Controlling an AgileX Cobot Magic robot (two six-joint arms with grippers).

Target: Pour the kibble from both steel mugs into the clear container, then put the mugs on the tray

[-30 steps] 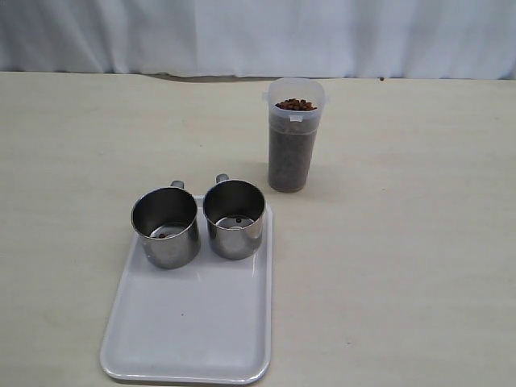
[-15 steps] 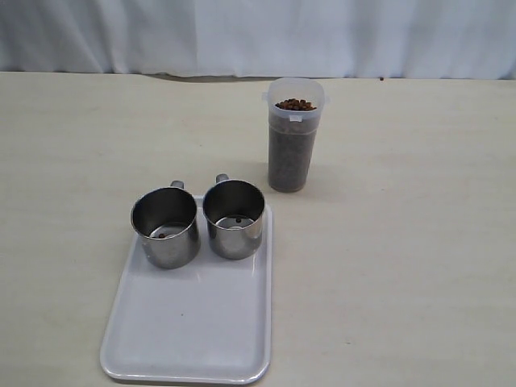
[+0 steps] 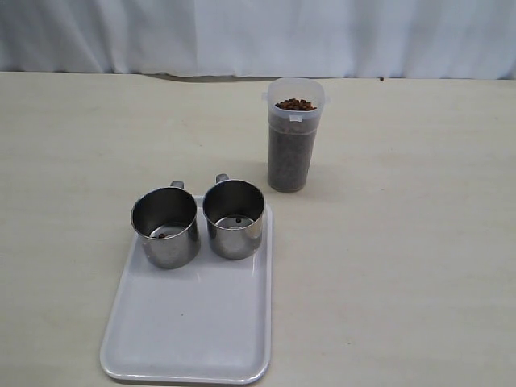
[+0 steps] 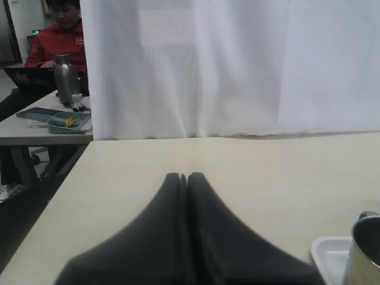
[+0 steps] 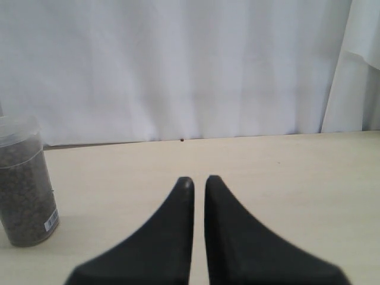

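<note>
Nothing moved: steel mugs [image 3: 165, 226] stand on the tray [image 3: 189, 330], kibble [image 3: 295, 105] fills the clear container [image 3: 292, 161] (done, I judge); left fingers [image 4: 166, 231] and right fingers [image 5: 169, 237] closed, empty.

Exterior cam sits high, opposite the white curtain [image 3: 258, 32], tilted down over the table [image 3: 403, 266]; it's wide enough to take in the tray [image 3: 185, 330] and clear container [image 3: 293, 153] together. Both wrist cams ride low and nearly level, facing that curtain over the left gripper [image 4: 186, 176] and right gripper [image 5: 199, 180]. Left wrist shares a tray corner and one steel mug [image 4: 367, 249] with exterior; right wrist shares the clear container.
</note>
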